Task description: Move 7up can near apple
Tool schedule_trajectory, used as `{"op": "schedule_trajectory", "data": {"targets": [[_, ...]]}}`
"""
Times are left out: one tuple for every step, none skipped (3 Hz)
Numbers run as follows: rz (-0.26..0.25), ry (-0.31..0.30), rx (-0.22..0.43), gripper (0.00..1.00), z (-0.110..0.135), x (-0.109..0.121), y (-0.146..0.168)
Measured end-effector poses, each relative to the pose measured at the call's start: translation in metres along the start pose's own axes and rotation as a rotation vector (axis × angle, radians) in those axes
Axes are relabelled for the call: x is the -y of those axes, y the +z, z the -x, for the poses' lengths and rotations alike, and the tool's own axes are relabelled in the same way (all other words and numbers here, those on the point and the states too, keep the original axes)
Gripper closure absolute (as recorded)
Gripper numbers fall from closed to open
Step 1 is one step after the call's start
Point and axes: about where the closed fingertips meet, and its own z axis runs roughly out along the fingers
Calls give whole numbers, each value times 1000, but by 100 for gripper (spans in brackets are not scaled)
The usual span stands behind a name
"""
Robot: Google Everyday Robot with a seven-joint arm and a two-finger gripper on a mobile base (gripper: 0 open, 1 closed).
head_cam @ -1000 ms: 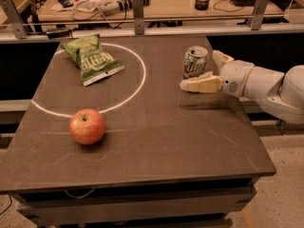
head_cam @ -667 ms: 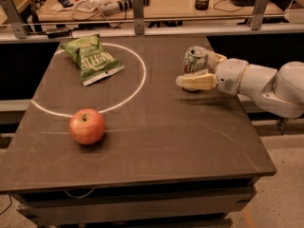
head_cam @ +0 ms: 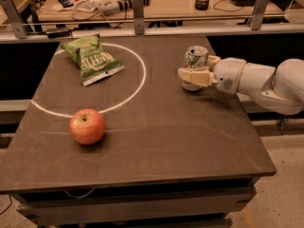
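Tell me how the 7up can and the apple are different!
The 7up can is a white-and-green cylinder with a silver top; the apple is round and red. The can stands at the table's right side with the gripper right at it; the apple sits alone near the front left. Both are on the same table.

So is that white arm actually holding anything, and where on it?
Cannot be told. The gripper sits around the lower half of the small white and green aluminium 7up can, which stands on the dark table; a firm clamp isn't visible.
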Motion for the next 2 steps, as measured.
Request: {"op": "schedule_trajectory", "data": {"targets": [[32, -20, 11, 86, 12, -30, 1], [106, -33, 26, 100, 25, -78, 11]]}}
